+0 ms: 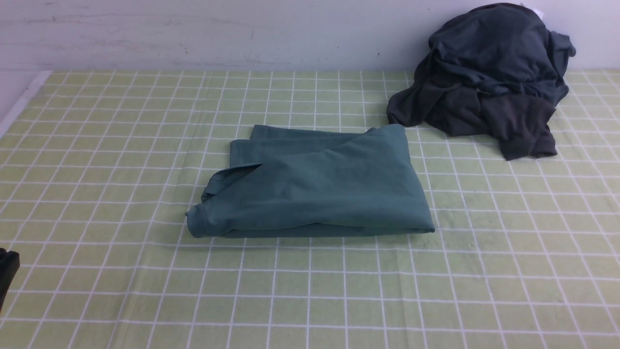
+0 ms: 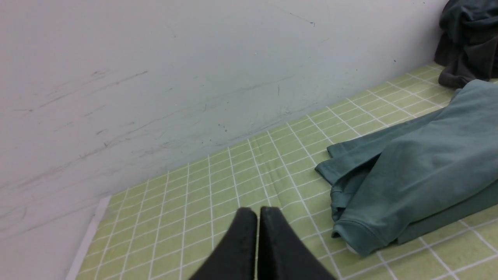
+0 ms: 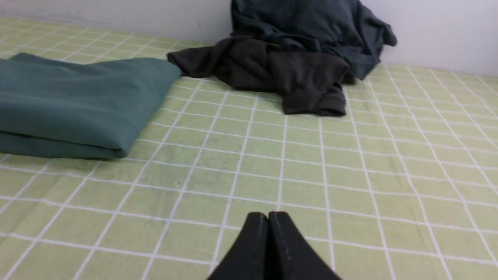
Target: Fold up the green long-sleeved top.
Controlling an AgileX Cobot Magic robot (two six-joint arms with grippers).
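Note:
The green long-sleeved top [image 1: 315, 186] lies folded into a compact rectangle in the middle of the checked table, a ribbed cuff at its near left corner. It also shows in the left wrist view [image 2: 420, 167] and the right wrist view [image 3: 74, 101]. My left gripper [image 2: 258, 212] is shut and empty, above the cloth to the left of the top; only a dark edge of it [image 1: 7, 271] shows in the front view. My right gripper [image 3: 268, 215] is shut and empty, above the cloth to the right of the top, out of the front view.
A heap of dark slate-grey and charcoal garments [image 1: 494, 77] lies at the back right against the wall, also in the right wrist view [image 3: 295, 50]. The green checked tablecloth [image 1: 121, 145] covers the table. A white wall [image 1: 193, 34] bounds the far side.

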